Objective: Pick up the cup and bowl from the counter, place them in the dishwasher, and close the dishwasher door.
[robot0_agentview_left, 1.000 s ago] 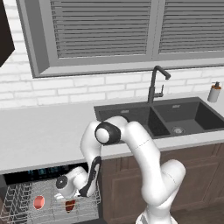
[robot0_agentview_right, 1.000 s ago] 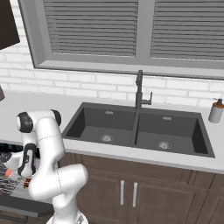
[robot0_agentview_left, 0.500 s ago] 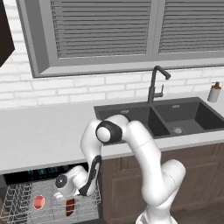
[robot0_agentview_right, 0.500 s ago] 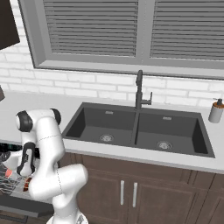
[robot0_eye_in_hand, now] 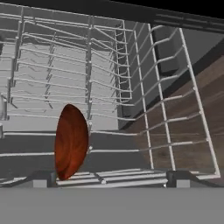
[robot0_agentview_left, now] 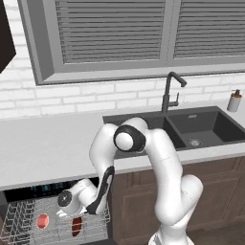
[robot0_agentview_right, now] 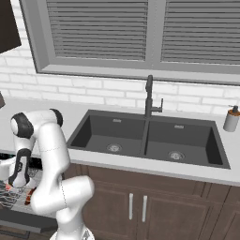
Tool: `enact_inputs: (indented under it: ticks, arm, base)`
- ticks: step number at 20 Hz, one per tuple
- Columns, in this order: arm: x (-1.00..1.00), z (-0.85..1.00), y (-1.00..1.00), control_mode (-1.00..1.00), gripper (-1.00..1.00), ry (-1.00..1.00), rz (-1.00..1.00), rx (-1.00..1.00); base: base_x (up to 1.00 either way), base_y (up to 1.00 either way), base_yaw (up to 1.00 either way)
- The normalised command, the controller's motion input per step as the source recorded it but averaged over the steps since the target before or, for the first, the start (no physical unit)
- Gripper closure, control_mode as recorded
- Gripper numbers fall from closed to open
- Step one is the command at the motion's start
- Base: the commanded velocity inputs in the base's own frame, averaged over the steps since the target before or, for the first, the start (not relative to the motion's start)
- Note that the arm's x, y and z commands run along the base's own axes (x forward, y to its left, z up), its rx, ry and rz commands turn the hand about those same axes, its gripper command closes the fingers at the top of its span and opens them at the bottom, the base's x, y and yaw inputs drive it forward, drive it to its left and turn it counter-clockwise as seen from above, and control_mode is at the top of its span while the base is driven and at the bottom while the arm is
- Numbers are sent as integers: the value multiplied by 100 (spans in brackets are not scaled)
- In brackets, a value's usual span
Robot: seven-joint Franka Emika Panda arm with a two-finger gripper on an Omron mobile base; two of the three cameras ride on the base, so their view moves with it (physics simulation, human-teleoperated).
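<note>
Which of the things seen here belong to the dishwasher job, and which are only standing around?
Belong to the job:
- bowl, on edge in the wire rack
- cup, in the same rack
- dishwasher
- counter
- gripper, open

Standing around:
- sink
- faucet
- soap dispenser
- cabinet doors

Arm posture, seen from the base cameras. The white arm rises from its base, bends at a dark elbow joint held high, then folds steeply downward and to the robot's left. The wrist sits low, with the gripper (robot0_agentview_left: 72,221) pointing down and forward. Its jaws stand wide apart, with nothing held between the fingertips (robot0_eye_in_hand: 43,178).
</note>
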Motion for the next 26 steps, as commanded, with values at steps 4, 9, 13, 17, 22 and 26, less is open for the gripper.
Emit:
enact_inputs:
  ticks: [4,9,13,17,22,26]
  arm:
    - [-72,54,0,-100,-100,-9,7,0]
    - [-35,20,-9,-100,-100,-10,1,5]
    - [0,32,-21,-100,-100,-4,0,9]
    - [-6,38,-1,-100,-100,-14,0,10]
    - [-23,27,0,-100,-100,-13,1,8]
    - [-40,19,0,-100,-100,-11,4,5]
  base:
    - [0,0,0]
    - [0,0,0]
    - [0,0,0]
    - [0,0,0]
    - [0,0,0]
    - [0,0,0]
